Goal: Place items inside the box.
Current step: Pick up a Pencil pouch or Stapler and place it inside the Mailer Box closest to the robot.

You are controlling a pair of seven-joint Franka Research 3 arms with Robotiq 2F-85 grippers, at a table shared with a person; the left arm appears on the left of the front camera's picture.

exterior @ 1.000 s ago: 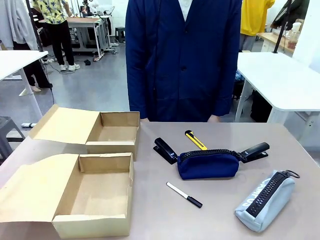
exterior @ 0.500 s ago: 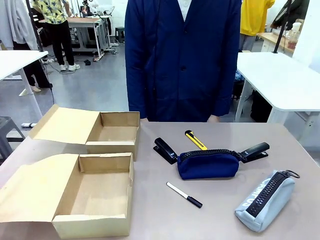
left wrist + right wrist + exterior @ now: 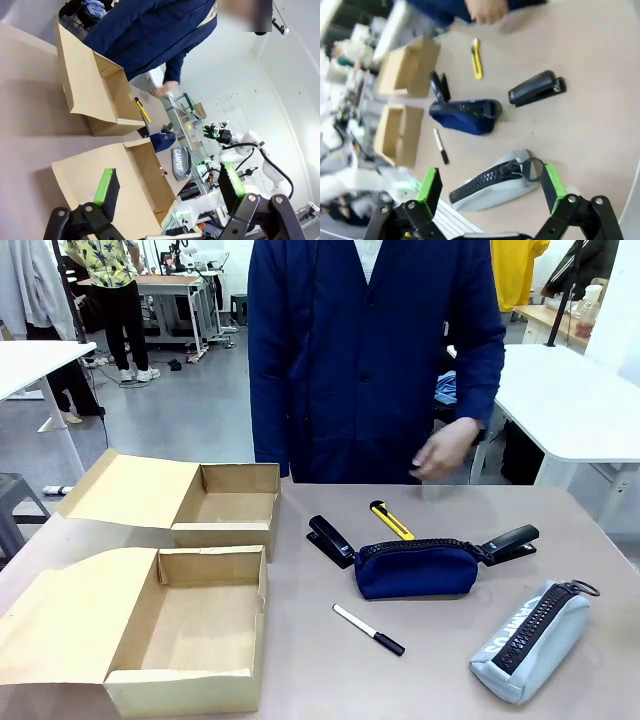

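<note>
Boxes (image 3: pixel 180 690) two, pouches (image 3: pixel 415 575) two, staplers (image 3: pixel 330 540) two

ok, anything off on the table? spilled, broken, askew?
Nothing stands out. The near box and far box sit open with nothing visible inside. The navy pouch, grey pouch, two staplers, knife and pen lie loose on the table, looking intact. The person's hand hovers above.

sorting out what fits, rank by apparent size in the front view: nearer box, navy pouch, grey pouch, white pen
1. nearer box
2. grey pouch and navy pouch: alike, grey nearer the camera, so unranked
3. white pen
</note>
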